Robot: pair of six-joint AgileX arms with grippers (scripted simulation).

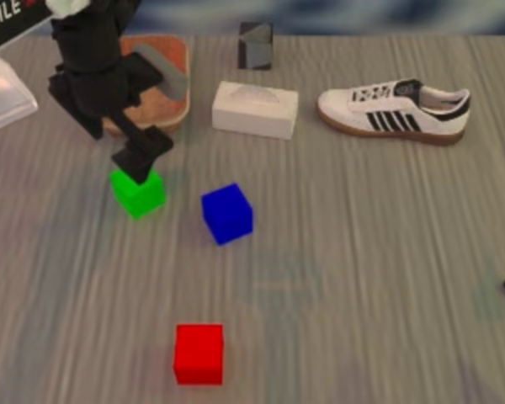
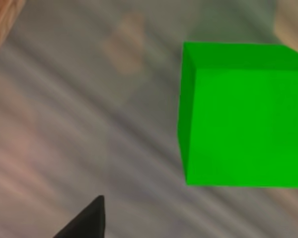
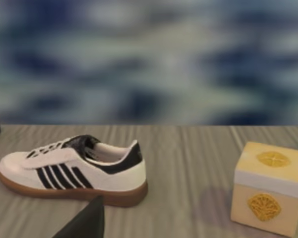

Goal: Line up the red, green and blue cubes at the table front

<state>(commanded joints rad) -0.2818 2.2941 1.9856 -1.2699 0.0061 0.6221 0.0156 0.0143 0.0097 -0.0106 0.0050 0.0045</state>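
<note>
You get even, diffuse light in all three views, bright enough throughout, with no glare on the table (image 1: 362,252). Shadows are weak. In the right wrist view a soft dim patch lies on the table just beside the yellow box (image 3: 268,188), and a thin dark line runs under the sneaker (image 3: 74,173). In the left wrist view the green cube (image 2: 243,124) shows one brighter face and two darker ones, so the light probably falls from above. Beyond the table's far edge the backdrop (image 3: 149,59) is a soft blue-and-white smear.
</note>
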